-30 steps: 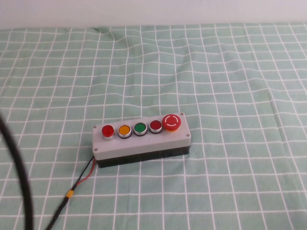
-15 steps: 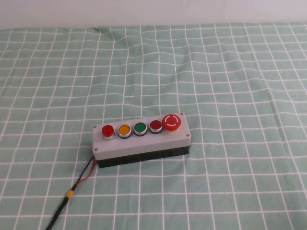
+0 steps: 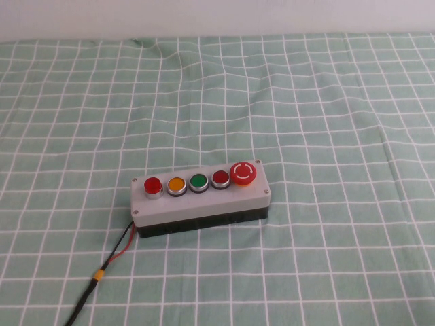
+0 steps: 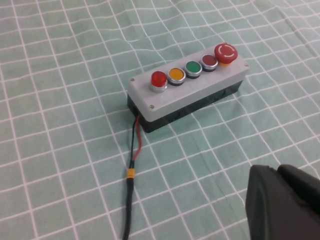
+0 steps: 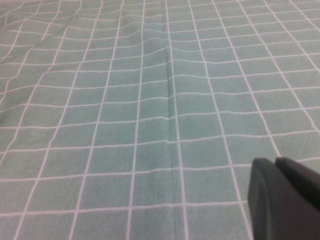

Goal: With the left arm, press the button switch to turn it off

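Observation:
The button switch [image 3: 152, 185] is the bright-red push button on a whitish collar at the left end of the grey five-button box [image 3: 204, 202]. It also shows in the left wrist view [image 4: 158, 79], well ahead of my left gripper [image 4: 278, 171]. That gripper is shut, empty, and held off the box over the cloth on the box's wire side. My right gripper [image 5: 275, 162] is shut and empty over bare cloth, with the box out of its view. Neither arm shows in the high view.
On the box, past the switch, sit an orange button [image 3: 176, 184], a green one [image 3: 198, 182], a darker red one [image 3: 220, 178] and a large red mushroom button [image 3: 243, 172]. A thin red-and-black wire [image 3: 111, 261] runs from the box's left end toward the front edge. A green checked cloth [image 3: 306, 102] covers the table.
The thick black cable of the left arm, seen at the left edge of the high view one second ago, has left that view. The box has not moved.

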Controlling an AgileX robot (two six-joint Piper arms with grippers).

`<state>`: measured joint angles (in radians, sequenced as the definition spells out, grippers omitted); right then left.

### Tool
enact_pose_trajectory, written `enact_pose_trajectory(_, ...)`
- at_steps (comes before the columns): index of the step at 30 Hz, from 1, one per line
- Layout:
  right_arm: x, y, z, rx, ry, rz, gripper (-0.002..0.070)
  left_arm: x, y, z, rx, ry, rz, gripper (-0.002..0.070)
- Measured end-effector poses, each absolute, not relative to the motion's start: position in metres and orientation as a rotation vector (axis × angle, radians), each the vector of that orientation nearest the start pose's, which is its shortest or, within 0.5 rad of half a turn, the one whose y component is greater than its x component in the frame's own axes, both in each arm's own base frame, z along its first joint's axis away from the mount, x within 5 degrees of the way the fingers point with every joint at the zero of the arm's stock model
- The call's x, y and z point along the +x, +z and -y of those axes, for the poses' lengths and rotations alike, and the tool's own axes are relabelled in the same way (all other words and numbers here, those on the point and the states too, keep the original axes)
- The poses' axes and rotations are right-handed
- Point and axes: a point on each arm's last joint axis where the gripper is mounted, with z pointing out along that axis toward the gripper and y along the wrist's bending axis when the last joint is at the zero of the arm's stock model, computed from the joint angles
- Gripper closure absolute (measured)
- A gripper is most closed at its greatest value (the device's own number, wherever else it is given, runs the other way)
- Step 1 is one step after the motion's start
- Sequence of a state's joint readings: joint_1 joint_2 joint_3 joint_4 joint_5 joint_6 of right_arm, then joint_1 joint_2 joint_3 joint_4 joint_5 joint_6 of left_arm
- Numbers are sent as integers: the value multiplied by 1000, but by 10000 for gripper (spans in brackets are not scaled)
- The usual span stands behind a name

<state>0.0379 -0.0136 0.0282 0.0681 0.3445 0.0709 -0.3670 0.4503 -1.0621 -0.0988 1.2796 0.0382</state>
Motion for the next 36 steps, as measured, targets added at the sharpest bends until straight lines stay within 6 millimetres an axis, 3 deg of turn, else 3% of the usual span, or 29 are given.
enact_pose_trajectory(6, 53, 173, -4, 73, 142, -1843, 694, 15, 409, 8, 441, -226, -2110, 677)
enact_pose_trajectory(12, 53, 173, -4, 73, 142, -1843, 694, 28, 409, 13, 412, -230, -1994, 677)
enact_pose_trajectory(17, 53, 173, -4, 73, 142, -1843, 694, 45, 392, 19, 383, -245, -1875, 677)
enact_pose_trajectory(26, 53, 173, -4, 73, 142, -1843, 694, 40, 322, 15, 316, -241, -1669, 677)
enact_pose_trajectory(36, 53, 173, -4, 73, 142, -1843, 694, 45, 232, 12, 201, -205, -1656, 677)
